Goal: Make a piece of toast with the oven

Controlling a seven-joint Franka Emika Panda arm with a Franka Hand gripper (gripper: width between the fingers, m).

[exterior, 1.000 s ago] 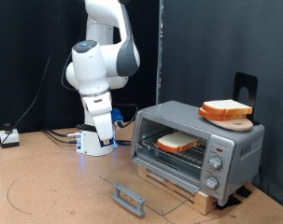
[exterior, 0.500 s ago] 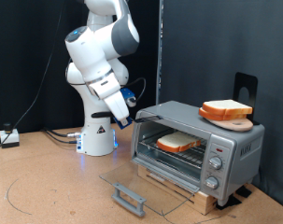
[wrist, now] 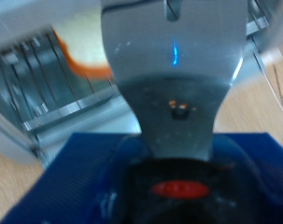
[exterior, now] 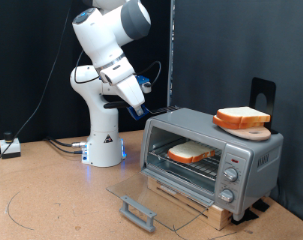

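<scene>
Inside the oven [exterior: 213, 155], on its wire rack, lies the piece of toast [exterior: 191, 152], pale with a golden crust; in the blurred wrist view its edge [wrist: 82, 47] shows beside the rack bars. The oven door [exterior: 146, 202] is dropped fully open, flat toward the near side, grey handle at its front edge. On the oven's roof sits a round wooden board [exterior: 243, 127] carrying two more slices, stacked. Up and to the left, the gripper [exterior: 141, 111] hangs in the air, well apart from the oven; whether its fingers are spread or closed cannot be told.
</scene>
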